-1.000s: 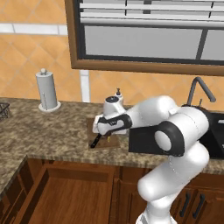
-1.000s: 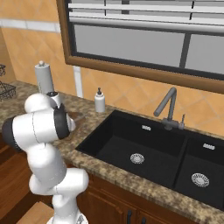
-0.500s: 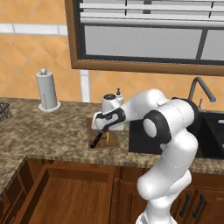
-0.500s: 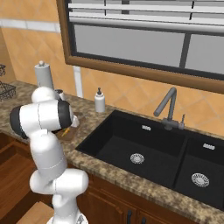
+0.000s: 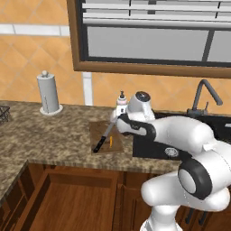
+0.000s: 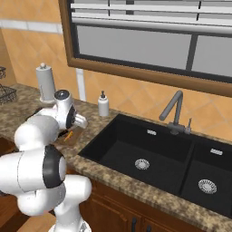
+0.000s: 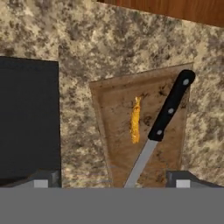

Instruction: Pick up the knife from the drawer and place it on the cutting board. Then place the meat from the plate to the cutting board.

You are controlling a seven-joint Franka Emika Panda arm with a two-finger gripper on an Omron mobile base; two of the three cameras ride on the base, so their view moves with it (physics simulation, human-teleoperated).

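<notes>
1. In the hand view you look down on the cutting board (image 7: 142, 131), a brown board sitting centre-right in the frame on the speckled counter (image 7: 78, 43).
2. The knife (image 7: 159, 129) lies diagonally on the board: its black handle points to the upper right, near the board's corner, and its grey blade runs down toward the bottom edge of the frame.
3. The meat (image 7: 136, 119), a thin orange strip, lies on the board just left of the knife, close to the handle's lower end but apart from it.
4. The hand (image 7: 113, 177) is empty; its two tips show at the bottom left and bottom right of the frame, spread wide, with the blade's end between them and touching neither.
5. In the left base view you see the board (image 5: 106, 137) at the centre of the frame, with the knife (image 5: 103, 137) and the meat (image 5: 111, 141) on it, and the hand (image 5: 118, 121) just above the board's upper right corner.
6. The drawer (image 5: 72, 203) stands pulled out in the lower left of that view, its wooden bottom showing.
7. A paper towel roll (image 5: 48, 92) stands on the counter at upper left, a soap bottle (image 5: 121, 101) sits behind the hand, and the black sink (image 6: 163, 158) fills the right of the right base view.
</notes>
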